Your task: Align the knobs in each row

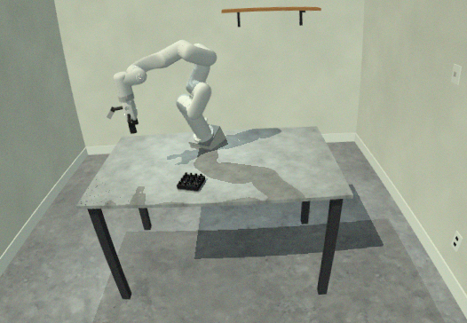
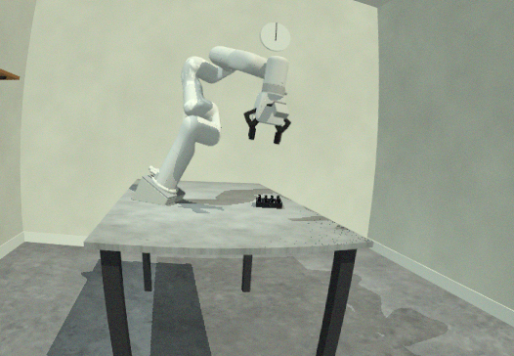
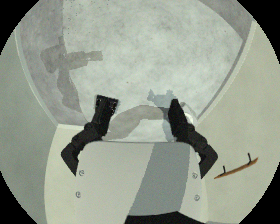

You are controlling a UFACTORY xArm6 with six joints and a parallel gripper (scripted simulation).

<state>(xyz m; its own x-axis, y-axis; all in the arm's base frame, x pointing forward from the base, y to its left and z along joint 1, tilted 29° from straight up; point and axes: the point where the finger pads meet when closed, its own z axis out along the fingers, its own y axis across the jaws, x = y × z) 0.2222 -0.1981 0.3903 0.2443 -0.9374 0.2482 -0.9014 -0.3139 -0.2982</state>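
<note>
The knob box (image 1: 194,181) is a small black box with several dark knobs, standing on the grey table toward its front edge. It also shows in the exterior view (image 2: 270,201), near the table's far right side. Its knob lines and names are too small to read. My gripper (image 1: 128,121) hangs high above the table's left side, forward of the middle, far from the box. Its fingers are open and empty, as the exterior view (image 2: 266,133) and the wrist view (image 3: 139,123) show. The wrist view shows only table top between the fingers; the box is not in it.
The arm's base (image 1: 207,138) is mounted at the table's back middle. A wooden shelf (image 1: 271,10) hangs on the back wall. A round clock (image 2: 276,36) is on the wall behind the arm. The table's left edge lies below the gripper.
</note>
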